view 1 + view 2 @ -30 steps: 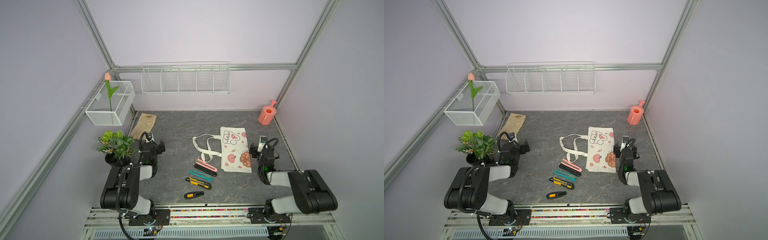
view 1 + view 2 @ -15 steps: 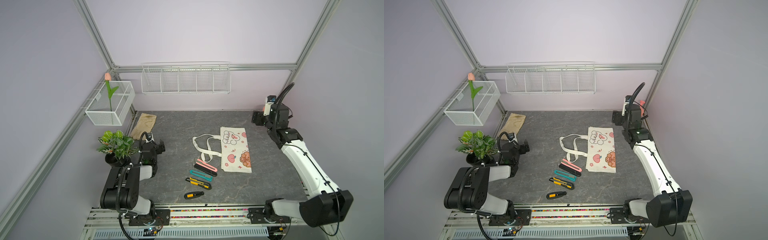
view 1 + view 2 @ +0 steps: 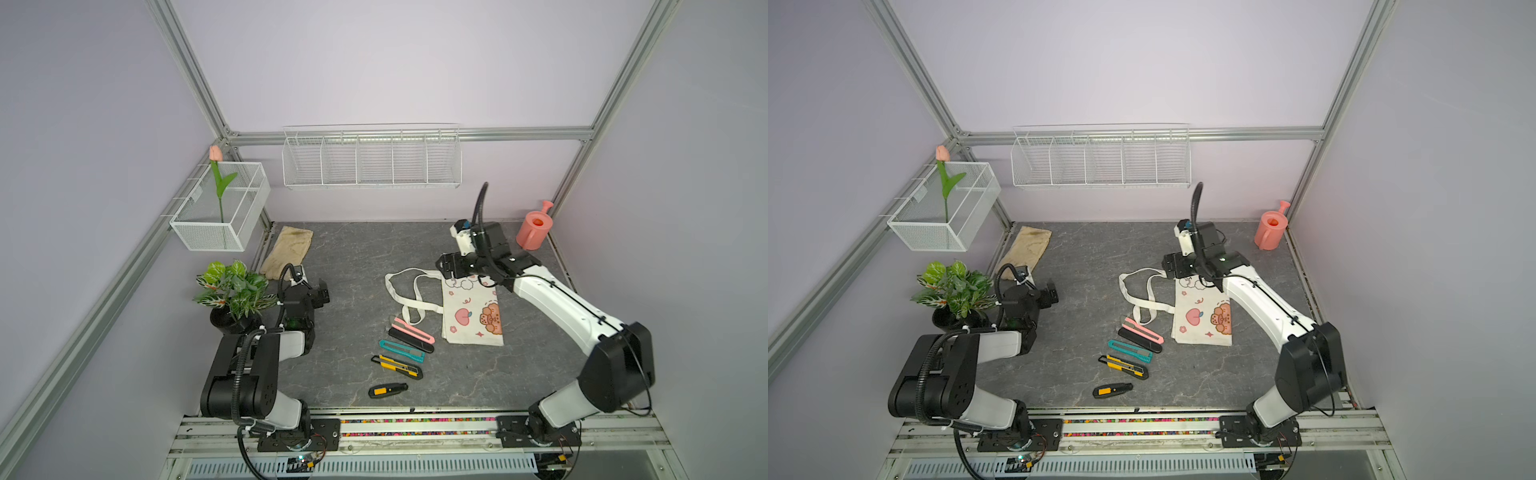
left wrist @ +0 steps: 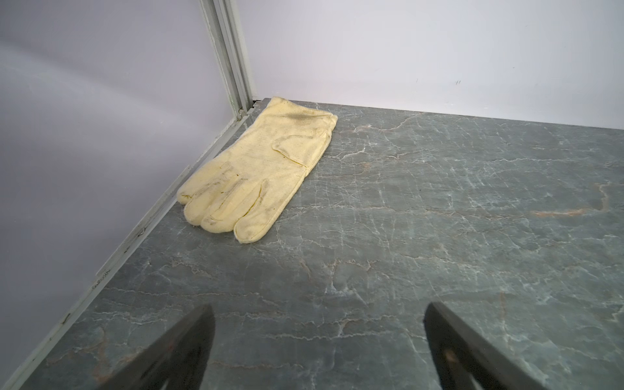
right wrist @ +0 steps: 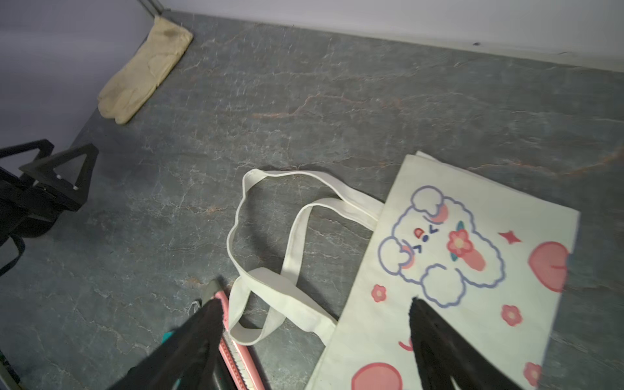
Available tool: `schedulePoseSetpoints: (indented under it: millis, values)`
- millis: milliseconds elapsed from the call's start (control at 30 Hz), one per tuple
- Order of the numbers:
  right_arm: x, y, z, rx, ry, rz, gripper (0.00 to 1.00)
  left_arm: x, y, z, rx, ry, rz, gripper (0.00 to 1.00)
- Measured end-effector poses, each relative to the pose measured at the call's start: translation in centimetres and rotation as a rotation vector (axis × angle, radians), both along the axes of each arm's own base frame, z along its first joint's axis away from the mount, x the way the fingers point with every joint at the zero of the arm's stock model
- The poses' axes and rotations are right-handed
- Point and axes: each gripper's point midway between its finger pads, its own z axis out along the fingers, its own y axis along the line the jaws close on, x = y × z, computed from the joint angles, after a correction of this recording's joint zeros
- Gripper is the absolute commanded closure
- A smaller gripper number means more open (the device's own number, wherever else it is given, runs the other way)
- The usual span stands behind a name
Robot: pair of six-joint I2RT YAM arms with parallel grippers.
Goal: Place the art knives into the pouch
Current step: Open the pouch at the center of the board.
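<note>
Cream cloth pouch point(image 3: 471, 311) lies flat, printed with peaches, perhaps sheep.

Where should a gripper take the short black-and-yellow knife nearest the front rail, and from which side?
Mid-body, across its narrow width, coming straight down. The short black-and-yellow knife lies flat on the table, apart from the longer yellow knife, with bare surface along both long sides, so open jaws should straddle it. Too low for a side approach.
</note>
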Motion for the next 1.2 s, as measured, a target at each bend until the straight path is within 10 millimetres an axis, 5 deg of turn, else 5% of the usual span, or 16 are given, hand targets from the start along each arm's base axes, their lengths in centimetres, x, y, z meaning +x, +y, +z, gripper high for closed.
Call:
schedulePoseSetpoints:
  millis: [167, 400, 667, 867, 933, 1167, 1200]
  values:
    - [0.0, 6.1, -5.2, -0.135, 0.076, 0.124, 0.11, 0.0, 0.1, 0.0, 0.000, 0.000, 0.002, 0.01]
    - [-1.3, 11.1, -10.5, -0.255, 0.162, 0.243, 0.11, 0.0, 0.1, 0.0, 0.000, 0.000, 0.003, 0.01]
    - [-1.8, 13.8, -13.7, -0.341, 0.180, 0.274, 0.06, 0.0, 0.1, 0.0, 0.000, 0.000, 0.003, 0.01]
    - [-1.8, 12.8, -16.7, -0.407, 0.232, 0.250, 0.02, 0.0, 0.1, 0.0, 0.000, 0.000, 0.003, 0.01]
    - [-1.7, 12.8, -17.2, -0.421, 0.236, 0.244, 0.13, 0.0, 0.1, 0.0, 0.000, 0.000, 0.003, 0.01]
    - [-1.0, 13.0, -16.4, -0.416, 0.223, 0.218, 0.90, 0.0, 0.1, 0.0, 0.000, 0.000, 0.003, 0.01]
    - [-1.0, 13.0, -16.4, -0.417, 0.222, 0.212, 0.93, 0.0, 0.1, 0.0, 0.000, 0.000, 0.003, 0.01]
